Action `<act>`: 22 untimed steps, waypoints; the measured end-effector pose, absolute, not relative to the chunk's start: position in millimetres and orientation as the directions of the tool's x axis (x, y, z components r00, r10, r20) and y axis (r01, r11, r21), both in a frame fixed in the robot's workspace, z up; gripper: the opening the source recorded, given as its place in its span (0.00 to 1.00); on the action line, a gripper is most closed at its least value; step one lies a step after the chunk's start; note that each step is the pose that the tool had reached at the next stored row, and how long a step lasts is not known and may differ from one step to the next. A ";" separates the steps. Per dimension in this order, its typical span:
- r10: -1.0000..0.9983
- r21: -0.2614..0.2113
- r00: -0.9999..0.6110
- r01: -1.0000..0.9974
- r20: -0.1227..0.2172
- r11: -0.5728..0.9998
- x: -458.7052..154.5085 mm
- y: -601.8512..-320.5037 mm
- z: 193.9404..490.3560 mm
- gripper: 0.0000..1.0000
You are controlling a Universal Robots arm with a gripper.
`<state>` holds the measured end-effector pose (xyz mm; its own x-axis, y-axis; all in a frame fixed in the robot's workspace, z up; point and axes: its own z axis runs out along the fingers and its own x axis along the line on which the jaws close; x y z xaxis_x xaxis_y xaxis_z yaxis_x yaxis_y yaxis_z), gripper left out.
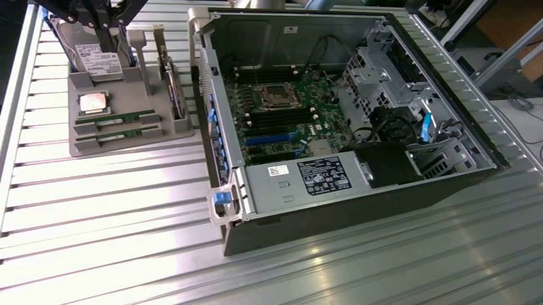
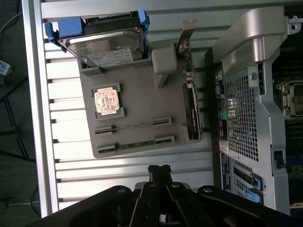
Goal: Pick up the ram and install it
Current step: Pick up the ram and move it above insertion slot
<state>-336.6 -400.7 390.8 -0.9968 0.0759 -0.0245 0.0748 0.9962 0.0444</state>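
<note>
Two rams lie on edge, side by side, in the slots of a grey holder tray (image 1: pixel 127 95) at the exterior view's left: one ram (image 1: pixel 116 118) (image 2: pixel 132 126) nearer the processor chip, the other ram (image 1: pixel 119 133) (image 2: pixel 137 143) by the tray's front edge. They are thin green sticks. My gripper (image 1: pixel 109 46) (image 2: pixel 159 170) hangs high above the tray's front part, well clear of both rams. Its fingertips are pressed together with nothing between them.
The tray also carries a hard drive (image 2: pixel 111 52) in a blue frame, a square processor chip (image 1: pixel 93 102) (image 2: pixel 108 100) and an upright card (image 2: pixel 191 113). The open computer case (image 1: pixel 222 210) lies at the exterior view's right, with black memory slots (image 1: pixel 273 118) on its motherboard.
</note>
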 end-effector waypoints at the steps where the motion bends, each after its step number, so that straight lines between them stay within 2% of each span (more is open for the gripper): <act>1: 0.074 0.044 -0.997 0.073 -0.025 0.996 -336.6 -400.7 390.8 0.11; 22: -0.188 0.044 -0.982 -0.189 -0.024 0.981 -336.7 -400.7 390.8 0.11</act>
